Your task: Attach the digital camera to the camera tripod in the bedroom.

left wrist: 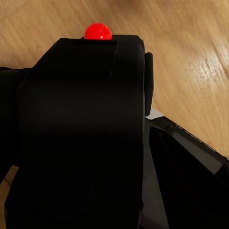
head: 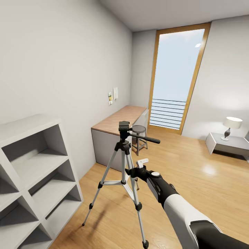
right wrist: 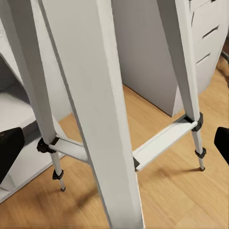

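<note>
At the left of the head view we see the white cube shelf (head: 33,169) against the wall, then the camera tripod (head: 121,176) standing on the wood floor (head: 193,166) before the worktop (head: 119,119), with the right gripper (head: 133,170) at its legs. Our right wrist view shows those silver legs close up and a dark fingertip (right wrist: 9,150) on either side, the jaws wide. Our left wrist view alone shows the digital camera (left wrist: 86,129), red dot up, close before the lens; whether the left jaws hold it we cannot tell.
</note>
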You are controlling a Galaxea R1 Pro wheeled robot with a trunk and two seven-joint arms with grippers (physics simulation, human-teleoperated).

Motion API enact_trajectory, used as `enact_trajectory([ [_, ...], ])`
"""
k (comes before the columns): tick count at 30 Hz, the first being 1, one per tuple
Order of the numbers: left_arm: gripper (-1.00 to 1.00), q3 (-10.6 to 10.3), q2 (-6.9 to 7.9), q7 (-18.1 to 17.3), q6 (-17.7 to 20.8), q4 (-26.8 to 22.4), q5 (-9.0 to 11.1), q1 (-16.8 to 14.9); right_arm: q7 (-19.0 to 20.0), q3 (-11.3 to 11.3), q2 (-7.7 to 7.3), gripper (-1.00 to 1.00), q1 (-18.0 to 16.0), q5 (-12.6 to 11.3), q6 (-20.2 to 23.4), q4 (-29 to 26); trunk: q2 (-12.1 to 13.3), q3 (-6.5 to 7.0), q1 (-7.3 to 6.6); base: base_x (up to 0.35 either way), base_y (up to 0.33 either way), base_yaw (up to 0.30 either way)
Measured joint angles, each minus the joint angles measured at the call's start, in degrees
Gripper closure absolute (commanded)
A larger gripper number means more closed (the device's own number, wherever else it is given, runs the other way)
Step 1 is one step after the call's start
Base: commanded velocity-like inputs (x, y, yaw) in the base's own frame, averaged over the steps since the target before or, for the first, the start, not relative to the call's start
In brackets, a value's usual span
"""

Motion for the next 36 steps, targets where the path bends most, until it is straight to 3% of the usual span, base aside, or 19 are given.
enact_trajectory([
  [18, 1.00, 0.01, 0.08, -0.02, 0.00, 0.27, 0.00, 0.00, 0.07, -0.07, 0.00, -1.00, 0.01, 0.46, 0.28, -0.10, 0.00, 0.00, 0.00, 0.080, 0.000, 0.000],
  [26, 1.00, 0.00, 0.08, -0.02, 0.02, 0.27, 0.00, 0.00, 0.15, -0.15, 0.01, -1.00, 0.02, 4.79, 0.36, 0.07, 0.00, 0.00, 0.00, 0.001, 0.000, 0.000],
  [36, 1.00, 0.00, 0.00, 0.00, 0.06, 0.16, 0.00, 0.00, 0.50, -0.18, 0.01, -1.00, 0.02, 5.80, 0.48, 1.75, 0.00, 0.00, 0.00, 0.000, 0.000, 0.000],
])
